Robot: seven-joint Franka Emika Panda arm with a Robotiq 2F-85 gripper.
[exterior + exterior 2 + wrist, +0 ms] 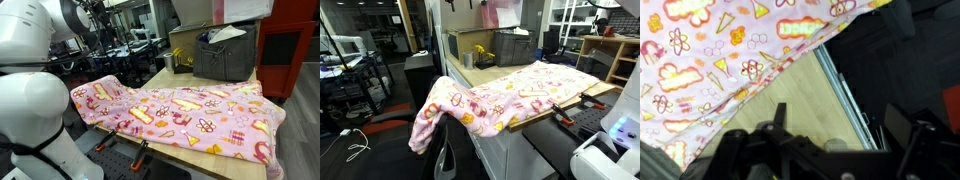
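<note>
A pink cloth (pixel 190 115) printed with yellow and pink shapes covers most of a wooden table (pixel 160 78); in an exterior view one end of the cloth (pixel 435 115) hangs over the table's corner. In the wrist view the cloth (pixel 720 50) fills the upper left, next to a bare strip of table (pixel 805 100) and its metal edge (pixel 840 85). My gripper (pixel 840 125) is open above that bare strip and edge, with nothing between its dark fingers (pixel 778 115). The white arm (pixel 30 100) shows in the exterior views, but of the gripper only the fingertips, at the top of one.
A grey bin (pixel 225 55) holding papers stands at the back of the table. A silver can (pixel 510 45) and a yellow object (pixel 480 52) sit at its far side. Orange-handled clamps (pixel 565 120) grip the table edge. Dark floor lies beyond the edge.
</note>
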